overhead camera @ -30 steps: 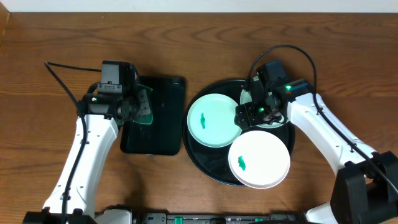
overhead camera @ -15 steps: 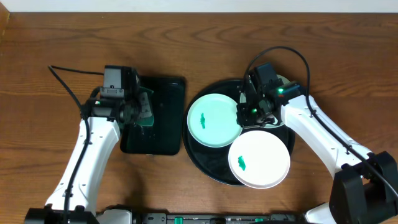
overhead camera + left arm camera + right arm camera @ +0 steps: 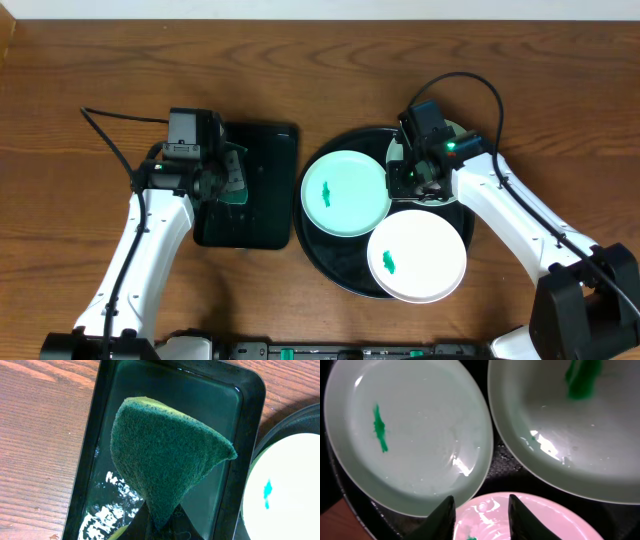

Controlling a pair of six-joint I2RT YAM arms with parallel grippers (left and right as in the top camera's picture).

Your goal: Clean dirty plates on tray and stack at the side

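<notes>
So the left gripper (image 3: 157,527) is clamped on a green sponge (image 3: 165,455) (over the small tray (image 3: 247,415)). The right gripper (image 3: 481,515), jaws apart, hangs over the black tray (image 3: 335,262): mint plate (image 3: 345,193) at 9 o'clock, white plate (image 3: 417,255) at 5, second mint plate (image 3: 580,435) at 1.

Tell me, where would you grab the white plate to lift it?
The white plate lies face up, its far side crowded by the mint plate; so probably pinch the rim on the side nearest the robot, jaws coming from above.

Left end effector (image 3: 228,178), left of the tray (image 3: 335,262), pinches a green sponge (image 3: 165,460); right end effector (image 3: 405,180) hangs over the tray, fingers (image 3: 445,516) parted.
</notes>
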